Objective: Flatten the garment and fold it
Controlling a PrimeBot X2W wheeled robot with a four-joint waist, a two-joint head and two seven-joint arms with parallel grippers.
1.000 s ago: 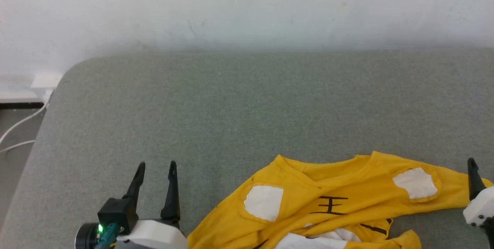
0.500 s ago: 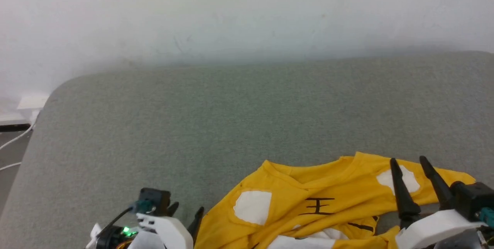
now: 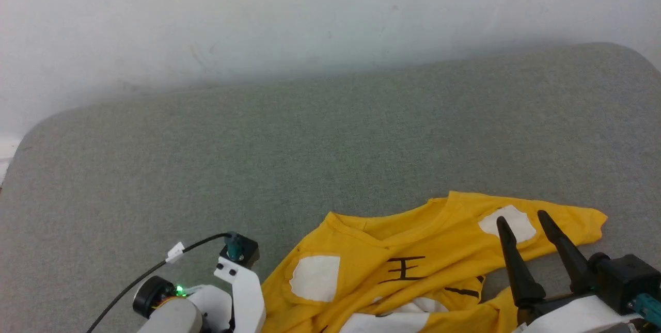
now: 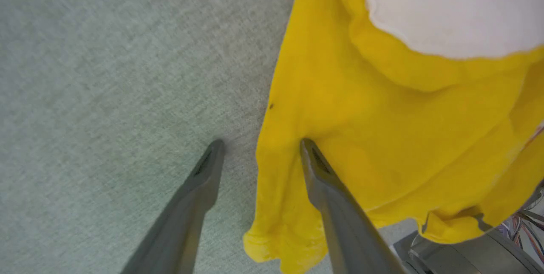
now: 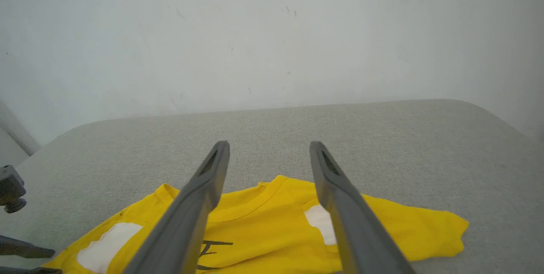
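The garment (image 3: 428,271), a bright yellow T-shirt with white patches and black stripes, lies crumpled at the near edge of the grey cloth surface (image 3: 310,142). My right gripper (image 3: 519,218) hovers open above its right shoulder, fingers pointing at the wall. In the right wrist view the right gripper (image 5: 268,143) is open, with the garment (image 5: 263,223) below and the collar between the fingers. My left gripper (image 4: 261,142) points down, open, straddling the garment's (image 4: 382,138) left edge: one finger over cloth, one over bare surface. Its wrist (image 3: 237,281) shows at lower left.
A white wall (image 3: 310,13) stands right behind the padded grey surface, whose rounded far corners show at left and right. A black cable (image 3: 155,271) runs to the left wrist. Bare grey surface stretches between the garment and the wall.
The head camera has swung right. My left gripper tipped from pointing forward to pointing down at the garment's left edge. My right gripper came in over the right shoulder.
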